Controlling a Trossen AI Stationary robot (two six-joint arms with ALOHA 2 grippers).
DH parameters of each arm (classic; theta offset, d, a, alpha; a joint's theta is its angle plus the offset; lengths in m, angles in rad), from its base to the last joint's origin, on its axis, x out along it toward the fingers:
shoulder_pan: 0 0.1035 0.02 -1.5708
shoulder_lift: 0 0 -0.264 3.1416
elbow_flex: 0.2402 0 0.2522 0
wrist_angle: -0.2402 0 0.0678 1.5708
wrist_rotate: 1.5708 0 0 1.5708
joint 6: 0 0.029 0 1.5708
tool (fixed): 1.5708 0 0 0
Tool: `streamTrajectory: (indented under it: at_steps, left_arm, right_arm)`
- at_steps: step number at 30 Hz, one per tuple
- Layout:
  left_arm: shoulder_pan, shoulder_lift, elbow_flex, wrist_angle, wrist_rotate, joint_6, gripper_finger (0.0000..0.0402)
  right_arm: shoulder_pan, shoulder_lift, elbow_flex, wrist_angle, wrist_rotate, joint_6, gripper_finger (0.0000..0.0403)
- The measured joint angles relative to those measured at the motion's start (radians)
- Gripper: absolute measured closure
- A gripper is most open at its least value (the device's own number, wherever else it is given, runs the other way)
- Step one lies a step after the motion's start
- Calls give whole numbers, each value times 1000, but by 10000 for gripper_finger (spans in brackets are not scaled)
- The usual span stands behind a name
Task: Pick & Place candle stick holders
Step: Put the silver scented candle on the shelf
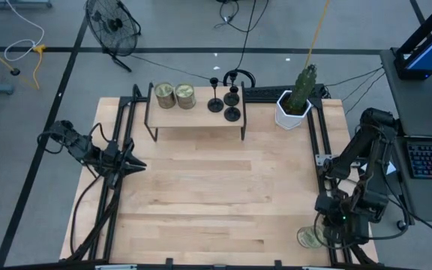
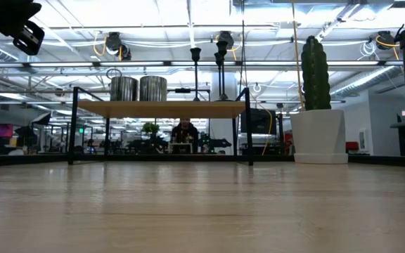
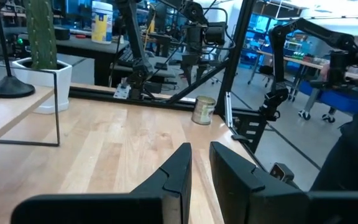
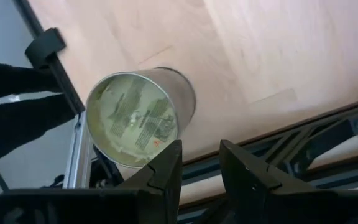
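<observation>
Holders (image 1: 224, 98): black, plain; shelf (image 1: 195, 118) pale wood on a black frame. Jars (image 1: 174, 95): greenish-gold; the third jar (image 4: 138, 115) carries a green-gold printed label on its top. Table (image 1: 201, 202): light wood planks with visible grain; cactus (image 1: 302, 86) green, in a white pot (image 1: 291, 114).

Left hand (image 1: 137, 166) idle (nearly closed), right hand (image 1: 334, 238) slightly parted
</observation>
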Motion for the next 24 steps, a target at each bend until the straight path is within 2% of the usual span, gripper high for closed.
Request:
streamTrajectory:
  at_steps: [18,24]
  left_arm:
    - [0,0,0,0,-1,-1,339]
    - [0,0,0,0,-1,0,339]
  right_arm:
    - [0,0,0,78,0,-327,303]
    - [0,-1,-8,92,0,-350,303]
